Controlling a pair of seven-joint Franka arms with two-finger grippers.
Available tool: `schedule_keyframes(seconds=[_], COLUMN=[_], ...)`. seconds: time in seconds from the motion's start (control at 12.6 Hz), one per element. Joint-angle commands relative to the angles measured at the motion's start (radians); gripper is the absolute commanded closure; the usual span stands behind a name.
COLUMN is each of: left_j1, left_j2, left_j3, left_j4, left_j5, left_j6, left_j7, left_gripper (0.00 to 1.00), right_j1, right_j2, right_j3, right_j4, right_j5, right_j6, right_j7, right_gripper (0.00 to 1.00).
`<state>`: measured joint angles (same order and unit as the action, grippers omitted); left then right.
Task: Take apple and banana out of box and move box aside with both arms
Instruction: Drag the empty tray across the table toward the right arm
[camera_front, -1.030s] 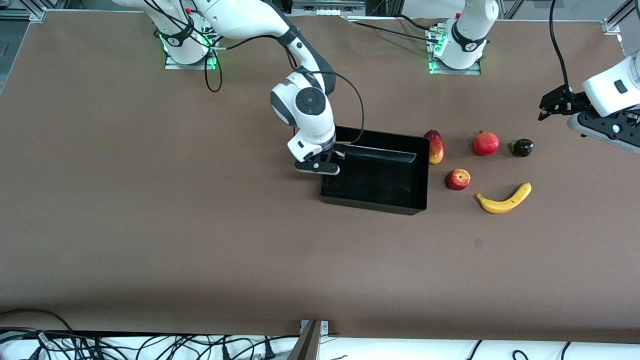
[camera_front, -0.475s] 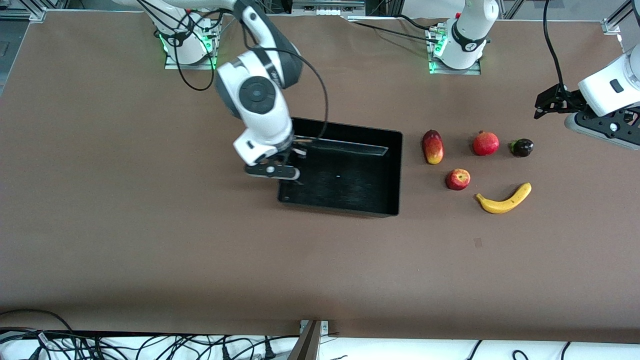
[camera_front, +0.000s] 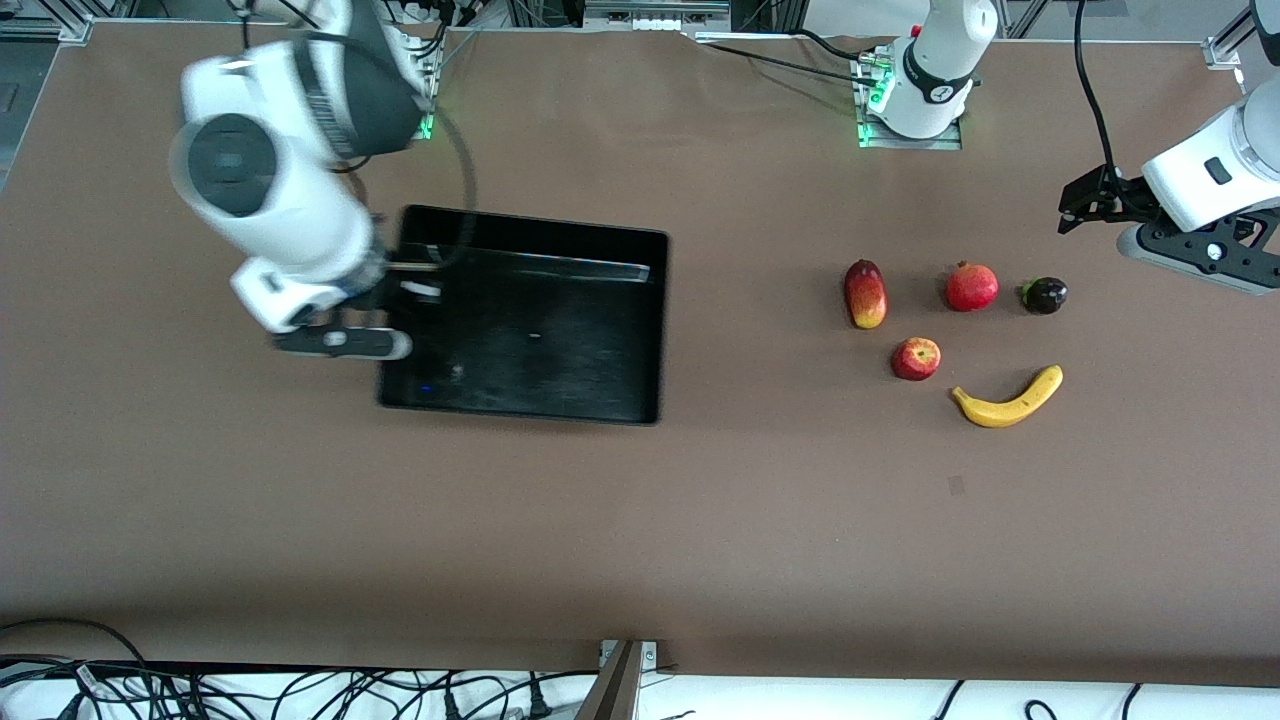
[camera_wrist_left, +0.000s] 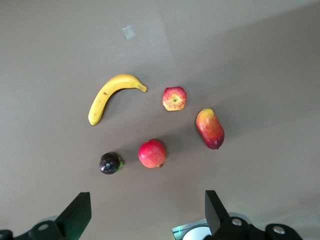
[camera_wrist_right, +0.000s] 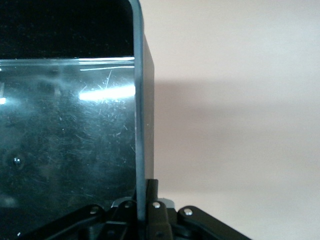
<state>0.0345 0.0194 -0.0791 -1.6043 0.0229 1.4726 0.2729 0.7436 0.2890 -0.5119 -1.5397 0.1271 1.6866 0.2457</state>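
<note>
Box (camera_front: 560, 340): one, right claw (camera_wrist_right: 146, 197) clamping wall; five fruits.

One box (camera_front: 560, 395), black, open-top. Five fruits counted: one apple (camera_front: 916, 358), one banana (camera_front: 1008, 400), one mango (camera_front: 866, 293), one pomegranate (camera_front: 972, 287), one dark round fruit (camera_front: 1044, 295). Two arms, two end effectors: left end effector (camera_front: 1075, 208), right end effector (camera_front: 385, 318).
</note>
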Motion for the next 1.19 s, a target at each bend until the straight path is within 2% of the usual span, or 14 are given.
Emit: schedule_keyframes(seconds=[0.0, 0.16, 0.4, 0.63, 0.79, 1.11], left_j1=[-0.002, -0.002, -0.004, -0.005, -0.005, -0.005], left_j2=[-0.006, -0.006, -0.007, -0.004, -0.003, 0.005], left_j3=[0.018, 0.018, 0.01, 0.007, 0.009, 0.009], left_j4=[0.01, 0.012, 0.015, 0.03, 0.03, 0.032], left_j5=[-0.06, -0.06, -0.055, -0.047, -0.047, 0.001], left_j6=[-0.028, -0.028, -0.025, -0.018, -0.02, -0.017], left_j7=[-0.017, -0.017, -0.017, -0.017, -0.017, -0.015], left_gripper=[0.0, 0.0, 0.0, 0.0, 0.0, 0.0], right_j1=[-0.025, -0.125, -0.179, -0.187, -0.191, -0.197], right_j2=[-0.014, -0.007, 0.006, 0.006, 0.024, 0.068], right_j3=[-0.12, -0.123, -0.123, -0.123, -0.123, -0.122], right_j4=[-0.097, -0.201, -0.408, -0.587, -0.615, -0.625], right_j5=[0.064, 0.138, 0.144, 0.149, 0.152, 0.224], right_j6=[0.045, 0.141, 0.373, 0.588, 0.636, 0.642], right_j7=[-0.214, -0.334, -0.52, -0.531, -0.539, -0.52], right_gripper=[1.0, 1.0, 1.0, 1.0, 1.0, 1.0])
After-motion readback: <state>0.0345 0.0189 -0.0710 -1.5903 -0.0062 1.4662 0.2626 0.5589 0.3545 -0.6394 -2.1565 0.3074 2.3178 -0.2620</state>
